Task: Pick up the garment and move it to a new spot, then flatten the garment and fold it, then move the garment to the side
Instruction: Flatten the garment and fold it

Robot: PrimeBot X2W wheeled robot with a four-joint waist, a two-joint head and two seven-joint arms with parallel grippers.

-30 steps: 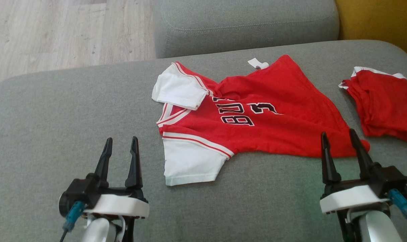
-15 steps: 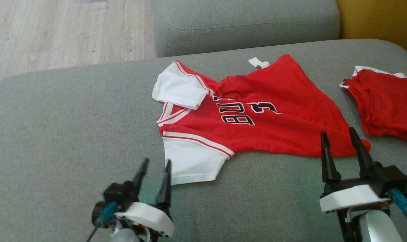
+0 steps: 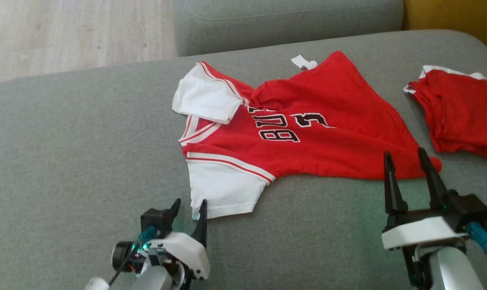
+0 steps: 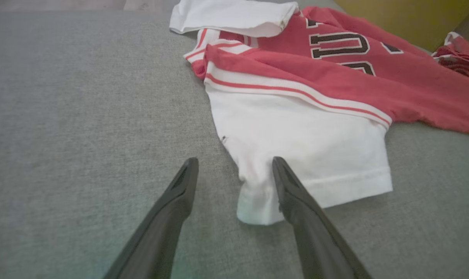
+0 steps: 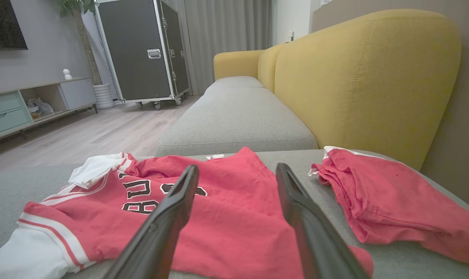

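The garment (image 3: 308,133) is a red jersey with white sleeves and black lettering, lying rumpled on the grey sofa seat (image 3: 66,141). My left gripper (image 3: 189,205) is open, low at the near white sleeve (image 3: 221,193). In the left wrist view the sleeve's corner (image 4: 257,201) lies between the open fingers of the left gripper (image 4: 234,164). My right gripper (image 3: 404,157) stands open at the jersey's near right hem. In the right wrist view the right gripper (image 5: 237,170) points over the red cloth (image 5: 226,209), nothing held.
A second red garment (image 3: 461,108) lies bunched at the right (image 5: 385,197). Another grey cushion (image 3: 287,20) sits behind, with a yellow backrest (image 5: 366,77) to the right. Wood floor (image 3: 66,32) lies beyond the seat's far left edge.
My left gripper has moved right and lowered to the near white sleeve's corner, still open. The right gripper has held still. The head camera has tilted, shifting the whole picture.
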